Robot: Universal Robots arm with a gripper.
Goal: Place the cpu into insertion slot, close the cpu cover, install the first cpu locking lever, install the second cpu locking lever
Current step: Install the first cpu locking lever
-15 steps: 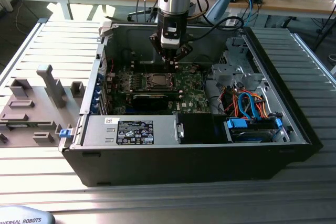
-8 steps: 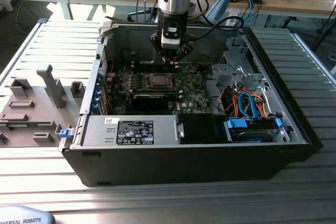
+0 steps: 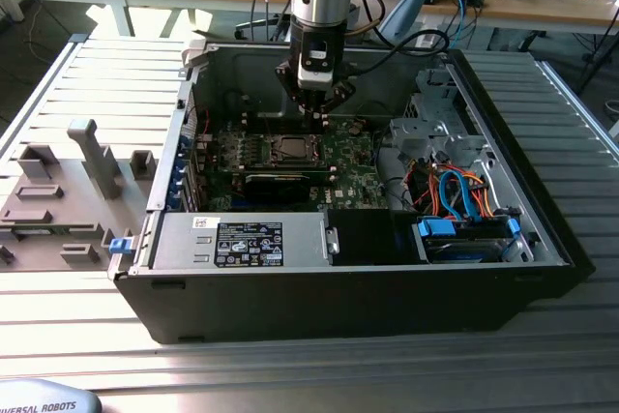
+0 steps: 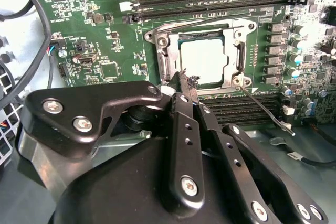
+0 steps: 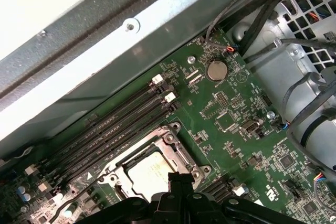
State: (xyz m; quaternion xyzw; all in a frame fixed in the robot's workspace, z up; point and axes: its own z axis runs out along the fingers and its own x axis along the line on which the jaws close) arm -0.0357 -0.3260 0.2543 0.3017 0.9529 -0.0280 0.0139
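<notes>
Claw clenched, nothing visible between the tips, parked at the near edge of the cpu cover. Cover lies flat over the cpu, seated in the insertion slot just ahead of me. One locking lever angles out loose beside my tips. My guess at the risks: tips slip off that thin wire, it springs back, or I gouge the motherboard pressing down.
</notes>
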